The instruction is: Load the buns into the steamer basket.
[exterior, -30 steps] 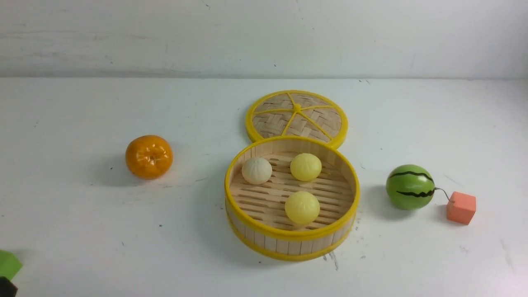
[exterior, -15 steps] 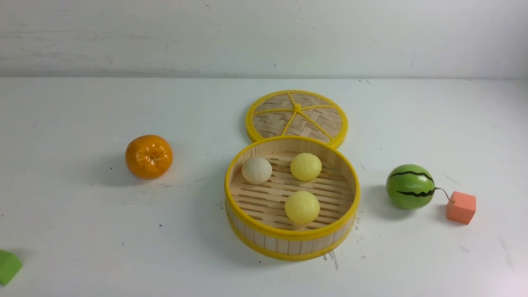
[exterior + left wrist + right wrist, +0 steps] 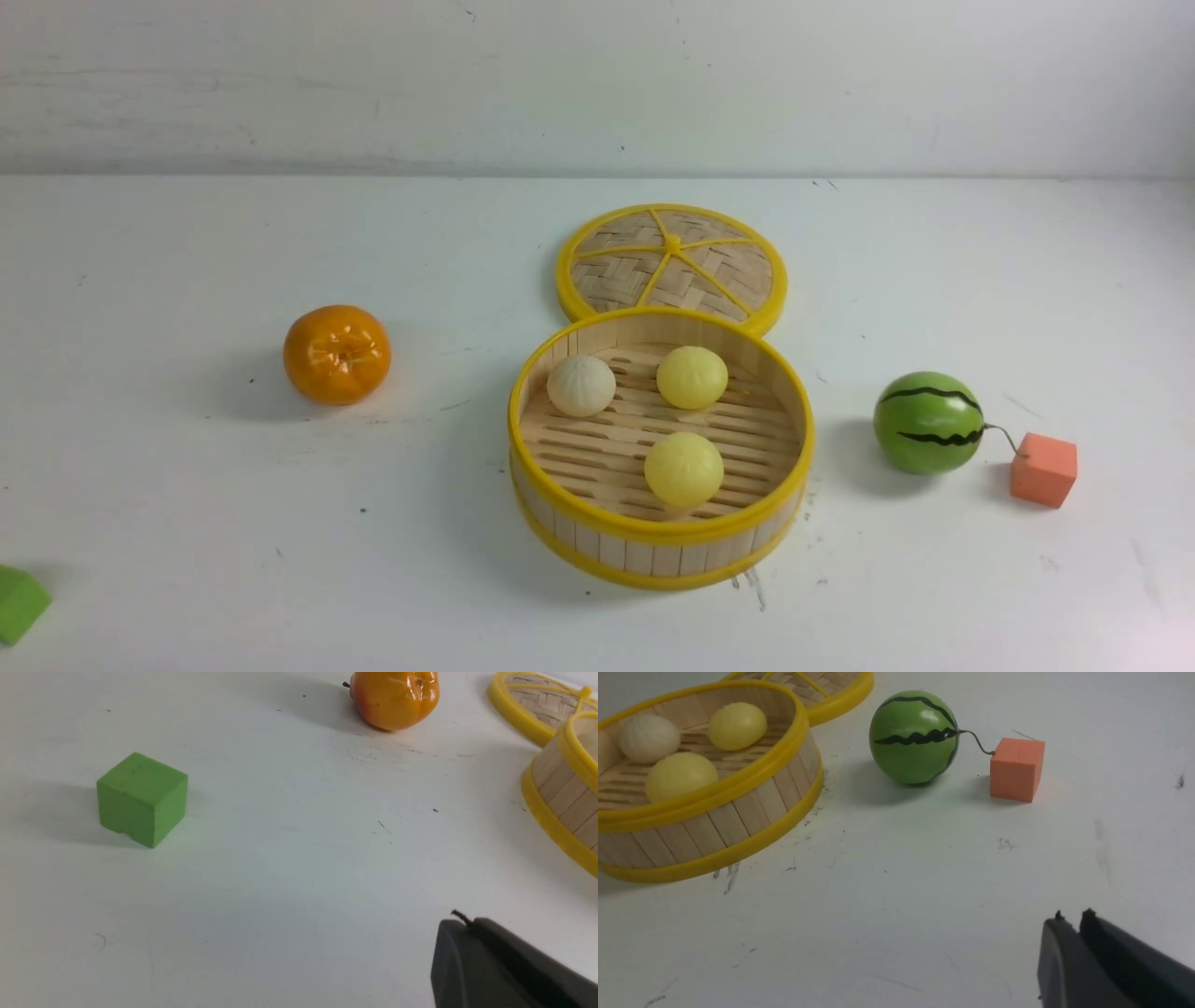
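Front view. One round shallow bamboo steamer basket with yellow rims (image 3: 661,551) is sitting mid-table and serving as landmark. Three small pleated buns are lying on its slatted floor: one off-white bun (image 3: 581,385) and two pale yellow buns (image 3: 691,377) (image 3: 683,469), all apart from each other; the task is looking complete. One flat woven lid with yellow spokes (image 3: 672,261) is lying just behind the basket, likely set aside to leave the basket open. One glossy orange tangerine (image 3: 337,354) is sitting well left of the basket; one green striped watermelon ball (image 3: 928,422) and one orange foam cube (image 3: 1044,469) are sitting to its right; one green foam cube (image 3: 19,603) is sitting far left and nearer the robot.

Left wrist view. The left gripper (image 3: 460,924) is showing its jaws pressed together, holding nothing, away from the basket.

Right wrist view. The right gripper (image 3: 1071,919) is showing its jaws nearly together with a thin gap, empty, clear of the basket.
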